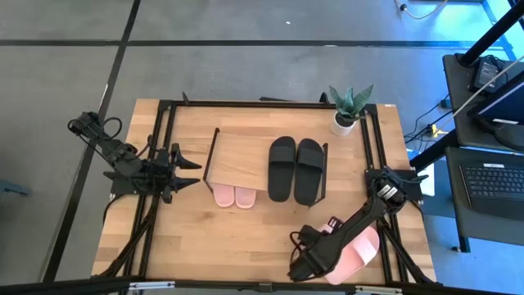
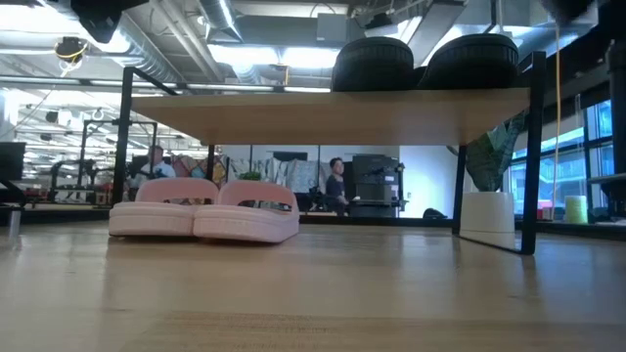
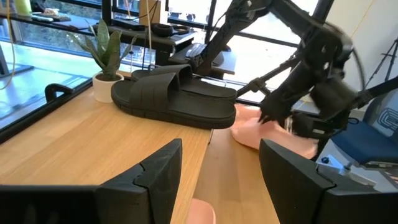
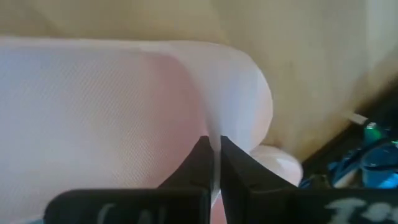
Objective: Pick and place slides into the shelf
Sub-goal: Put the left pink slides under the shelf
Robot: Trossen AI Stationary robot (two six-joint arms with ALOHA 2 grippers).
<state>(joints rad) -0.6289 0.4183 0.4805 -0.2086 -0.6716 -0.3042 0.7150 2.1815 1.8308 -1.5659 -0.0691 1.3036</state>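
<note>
The right gripper is pinching its fingers together on the strap edge of a pink slide, so placing it on the shelf ahead is probably coming next.

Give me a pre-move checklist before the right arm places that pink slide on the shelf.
1. Right gripper shut on the pink slide: ok, fingers pinch its edge.
2. Grip secure enough to lift: cannot tell.
3. Free room on the shelf top: ok, bare board beside the black pair.
4. Pink pair under the shelf out of the way: ok.
5. Left gripper clear of the path: ok, open, waiting at the shelf's left end.
6. Plant clear: ok, at the far corner.
</note>
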